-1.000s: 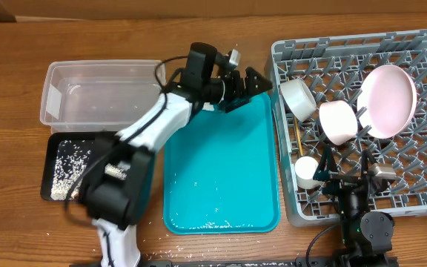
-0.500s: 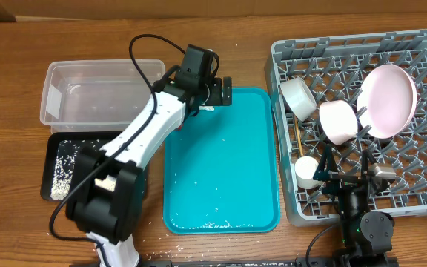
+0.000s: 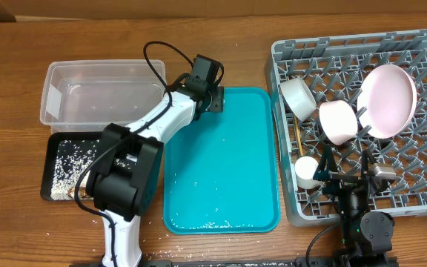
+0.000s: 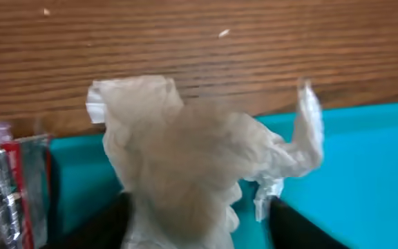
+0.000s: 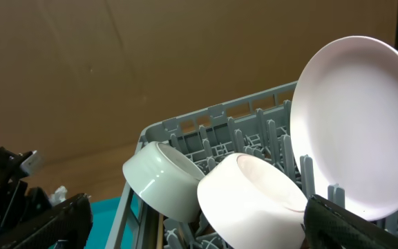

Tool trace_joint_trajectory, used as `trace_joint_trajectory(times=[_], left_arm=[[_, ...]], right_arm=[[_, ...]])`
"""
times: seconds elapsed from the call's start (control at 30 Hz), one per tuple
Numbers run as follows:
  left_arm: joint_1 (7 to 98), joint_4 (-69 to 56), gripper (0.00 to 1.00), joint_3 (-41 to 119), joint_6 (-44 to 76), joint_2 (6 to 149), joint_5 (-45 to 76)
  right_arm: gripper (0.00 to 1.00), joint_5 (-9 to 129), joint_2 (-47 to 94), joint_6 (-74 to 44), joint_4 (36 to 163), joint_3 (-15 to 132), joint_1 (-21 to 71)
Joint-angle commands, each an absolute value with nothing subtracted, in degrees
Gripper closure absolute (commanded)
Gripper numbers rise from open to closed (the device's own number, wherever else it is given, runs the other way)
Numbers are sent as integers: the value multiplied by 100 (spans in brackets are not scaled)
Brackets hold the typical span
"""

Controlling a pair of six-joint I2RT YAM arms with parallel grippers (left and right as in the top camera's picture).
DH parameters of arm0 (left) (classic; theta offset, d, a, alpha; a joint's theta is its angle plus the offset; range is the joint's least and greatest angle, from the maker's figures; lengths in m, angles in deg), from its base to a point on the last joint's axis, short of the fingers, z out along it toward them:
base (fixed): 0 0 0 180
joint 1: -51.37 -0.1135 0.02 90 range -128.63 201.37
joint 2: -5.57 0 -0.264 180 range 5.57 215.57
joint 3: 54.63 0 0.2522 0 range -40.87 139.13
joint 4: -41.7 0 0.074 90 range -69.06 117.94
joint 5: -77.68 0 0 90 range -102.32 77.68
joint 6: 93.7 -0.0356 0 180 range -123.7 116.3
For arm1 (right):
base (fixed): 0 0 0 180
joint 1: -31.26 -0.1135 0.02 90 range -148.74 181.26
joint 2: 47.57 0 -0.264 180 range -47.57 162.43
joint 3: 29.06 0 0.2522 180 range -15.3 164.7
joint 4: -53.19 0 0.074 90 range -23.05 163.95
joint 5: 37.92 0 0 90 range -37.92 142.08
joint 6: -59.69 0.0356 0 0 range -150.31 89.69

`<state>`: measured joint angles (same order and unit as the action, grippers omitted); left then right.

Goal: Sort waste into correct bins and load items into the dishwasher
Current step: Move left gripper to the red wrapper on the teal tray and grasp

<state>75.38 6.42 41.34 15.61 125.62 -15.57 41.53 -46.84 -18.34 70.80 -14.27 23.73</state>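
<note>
In the left wrist view a crumpled white paper napkin (image 4: 185, 166) fills the space between my left gripper's (image 4: 202, 225) dark fingers, at the top left corner of the teal tray (image 3: 221, 178). The jaws are half closed round it: one finger is against it and the other touches its loose flap. Beside it lies a shiny red wrapper (image 4: 9, 183). In the grey dish rack (image 3: 421, 44) stand the plate (image 3: 388, 100), pink bowl (image 3: 337, 121), white bowl (image 3: 298, 96), cup (image 3: 307, 170) and chopsticks (image 3: 299, 137). My right gripper (image 5: 206, 225) hangs open over the rack's near side.
A clear tub (image 3: 98, 93) stands at the back left, with a black tray (image 3: 69, 167) holding rice grains in front of it. Scattered rice (image 3: 221, 222) lies on the wood beside the teal tray.
My left arm has swung left from the teal tray's far right corner to its far left corner, and its jaws have narrowed round the napkin. The right arm has not moved.
</note>
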Motion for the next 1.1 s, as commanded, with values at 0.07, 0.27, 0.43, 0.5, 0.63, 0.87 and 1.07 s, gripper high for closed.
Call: trace_joint_trajectory(times=[0.07, 0.27, 0.43, 0.5, 0.63, 0.87, 1.07], left_arm=[[7576, 443, 96, 4364, 1513, 12481, -1089], [7477, -934, 96, 5282, 1518, 11814, -230], [7335, -2285, 96, 5691, 1850, 11080, -1358], [7202, -2737, 96, 5691, 1974, 10851, -1843], [6806, -3382, 96, 5682, 2300, 10759, -2481], [6087, -3146, 3, 5647, 2243, 11058, -2392], [6260, -2818, 0, 5721, 1596, 11041, -796]], right_arm=[[0, 4120, -4729, -1830, 7048, -1486, 2399], [0, 4118, -4729, -1830, 7048, -1486, 2399], [0, 4120, -4729, -1830, 7048, -1486, 2399], [0, 4118, -4729, -1830, 7048, -1483, 2399], [0, 4120, -4729, -1830, 7048, -1483, 2399], [0, 4120, -4729, -1830, 7048, -1486, 2399], [0, 4118, -4729, -1830, 7048, -1483, 2399]])
